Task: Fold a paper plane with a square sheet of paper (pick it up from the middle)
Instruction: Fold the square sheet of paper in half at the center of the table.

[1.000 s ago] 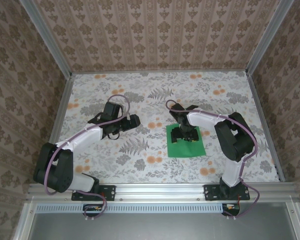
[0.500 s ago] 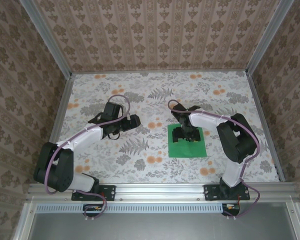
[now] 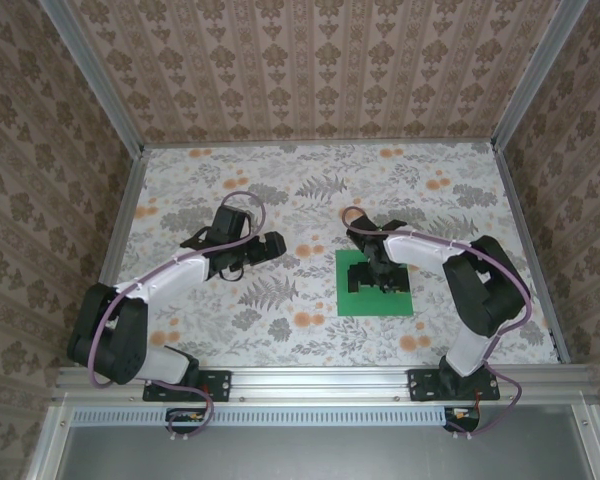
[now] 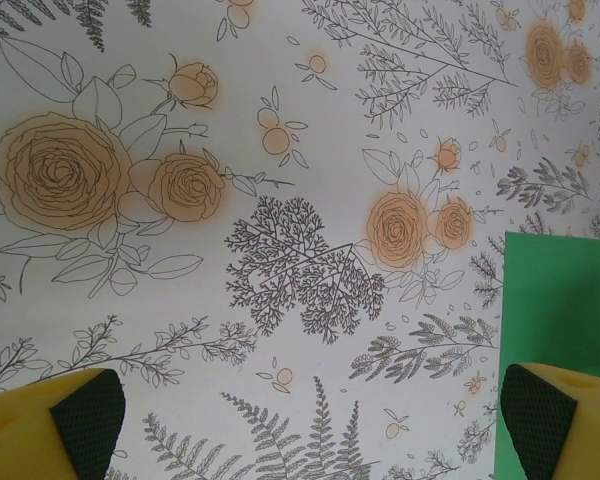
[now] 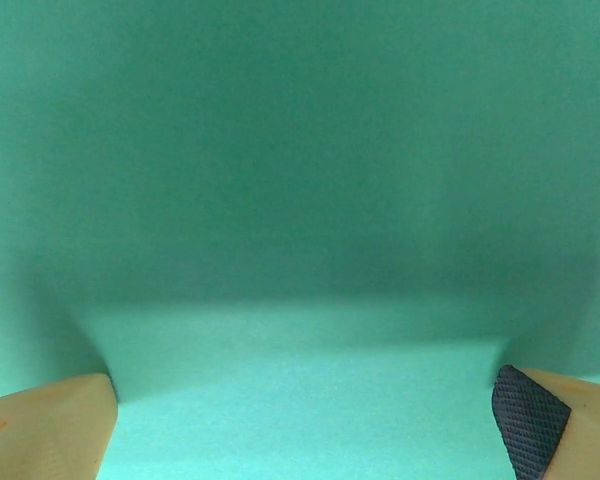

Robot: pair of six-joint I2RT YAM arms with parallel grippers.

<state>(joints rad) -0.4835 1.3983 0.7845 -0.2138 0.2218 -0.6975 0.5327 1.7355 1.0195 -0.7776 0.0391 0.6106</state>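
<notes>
From above, the square sheet of paper (image 3: 365, 304) lies flat on the tabletop (image 3: 280, 180), just right of centre and a little toward the near edge. The right claw (image 3: 378, 278) sits over its middle, while the left claw (image 3: 263, 247) hangs left of it, apart.

Left wrist view: the left claw (image 4: 310, 420) is spread wide, gripping nothing, with the sheet (image 4: 565, 300) off to the right.

Right wrist view: green paper (image 5: 300, 200) close beneath, and the right claw (image 5: 305, 410) is released, fingers far apart.
</notes>
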